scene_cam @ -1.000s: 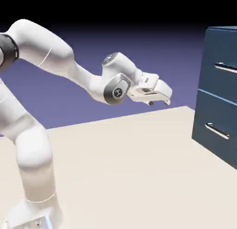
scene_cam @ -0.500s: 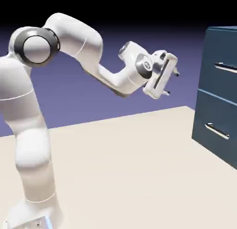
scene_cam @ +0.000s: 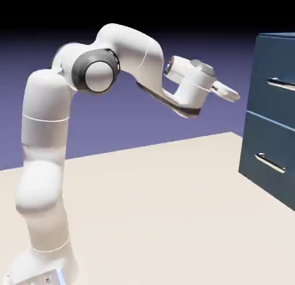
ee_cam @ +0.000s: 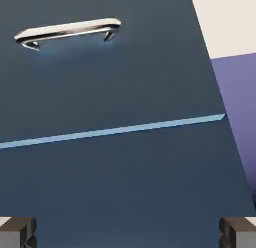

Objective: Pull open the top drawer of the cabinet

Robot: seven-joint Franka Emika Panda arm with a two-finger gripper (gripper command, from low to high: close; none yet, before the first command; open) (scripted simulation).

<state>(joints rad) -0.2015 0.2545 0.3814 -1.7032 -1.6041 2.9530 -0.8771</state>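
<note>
Gripper (ee_cam: 128,232) wide, empty; hand view prob. inverted, so risk = hooking lower bar handle (ee_cam: 70,29) vs. top drawer's (scene_cam: 273,59).

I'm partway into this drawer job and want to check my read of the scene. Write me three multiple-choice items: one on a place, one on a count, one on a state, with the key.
1. Where does the boxy dark navy-blue cabinet stand in the exterior view?
A) At the left edge
B) In the middle
C) At the right edge

2. How many silver metal bar handles show in the exterior view?
A) One
B) Two
C) Four

3. How is the two-finger pincer with grey tips?
A) Open, holding nothing
B) Shut, tips together
C) Clamped on a handle

Key:
1: C, the picture's right edge cuts the cabinet off.
2: B, one handle shows on each of the two stacked drawer fronts.
3: A, the hand view shows the tips wide apart with no handle between them.
</note>
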